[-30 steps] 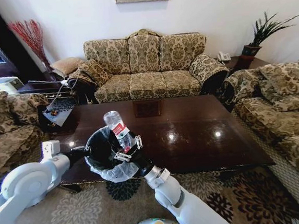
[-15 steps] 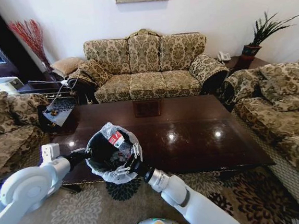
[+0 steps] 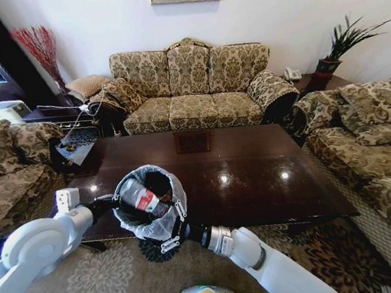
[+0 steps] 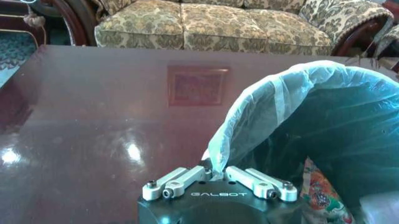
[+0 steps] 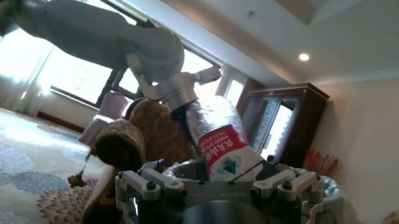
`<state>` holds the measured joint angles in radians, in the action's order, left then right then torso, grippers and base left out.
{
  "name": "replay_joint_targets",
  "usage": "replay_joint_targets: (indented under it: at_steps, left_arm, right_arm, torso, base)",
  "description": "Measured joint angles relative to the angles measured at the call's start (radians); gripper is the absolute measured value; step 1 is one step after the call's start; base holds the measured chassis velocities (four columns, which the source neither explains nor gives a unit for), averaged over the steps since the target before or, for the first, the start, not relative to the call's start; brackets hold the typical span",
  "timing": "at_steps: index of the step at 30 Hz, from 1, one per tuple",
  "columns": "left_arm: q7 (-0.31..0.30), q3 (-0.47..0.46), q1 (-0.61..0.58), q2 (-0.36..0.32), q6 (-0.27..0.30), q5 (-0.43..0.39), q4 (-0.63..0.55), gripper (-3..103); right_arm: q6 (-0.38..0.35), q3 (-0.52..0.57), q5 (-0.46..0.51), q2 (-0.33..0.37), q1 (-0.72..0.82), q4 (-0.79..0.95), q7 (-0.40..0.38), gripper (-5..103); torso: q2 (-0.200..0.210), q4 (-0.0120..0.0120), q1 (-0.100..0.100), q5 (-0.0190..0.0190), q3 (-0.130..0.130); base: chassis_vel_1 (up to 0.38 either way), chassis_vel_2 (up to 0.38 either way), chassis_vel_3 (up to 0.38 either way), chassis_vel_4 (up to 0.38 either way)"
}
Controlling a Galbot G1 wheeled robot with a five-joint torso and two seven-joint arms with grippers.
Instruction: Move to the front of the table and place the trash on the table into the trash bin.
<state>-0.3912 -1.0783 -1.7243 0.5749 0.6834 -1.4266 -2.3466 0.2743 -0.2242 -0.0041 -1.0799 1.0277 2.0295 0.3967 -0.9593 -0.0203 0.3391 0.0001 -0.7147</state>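
Your left claw point(image 4: 215, 183) pinches the trash bin's point(image 3: 149, 204) thin, floppy liner; the light, slick plastic bottle point(image 3: 138, 197) is dropping in, right claw point(image 3: 173, 225) open below.

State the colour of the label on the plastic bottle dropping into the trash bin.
The bottle's label is red with white print, clearest in the right wrist view.
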Motion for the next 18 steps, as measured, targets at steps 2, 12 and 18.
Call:
replay_joint_targets:
  at_steps: [2, 12, 18]
  left_arm:
    - [0.000, 0.000, 0.000, -0.001, -0.002, 0.000, 0.002, 0]
    - [0.003, 0.001, 0.004, -0.004, -0.006, -0.005, 0.004, 0]
    - [-0.002, -0.007, -0.002, -0.002, -0.003, -0.006, 0.009, 0]
  right_arm:
    - [-0.039, 0.016, -0.024, 0.000, 0.005, 0.004, -0.040, 100]
    - [-0.051, -0.045, -0.001, 0.001, 0.043, 0.027, -0.239, 100]
    - [0.109, -0.060, 0.080, -0.054, 0.066, 0.041, -0.309, 100]
  torso:
    - [0.000, 0.0001, 0.000, 0.0000, 0.000]
    - [0.000, 0.0001, 0.000, 0.0000, 0.000]
    - [0.000, 0.0001, 0.000, -0.0003, 0.000]
  base:
    - [0.000, 0.000, 0.000, 0.000]
    - [0.000, 0.000, 0.000, 0.000]
    - [0.000, 0.000, 0.000, 0.000]
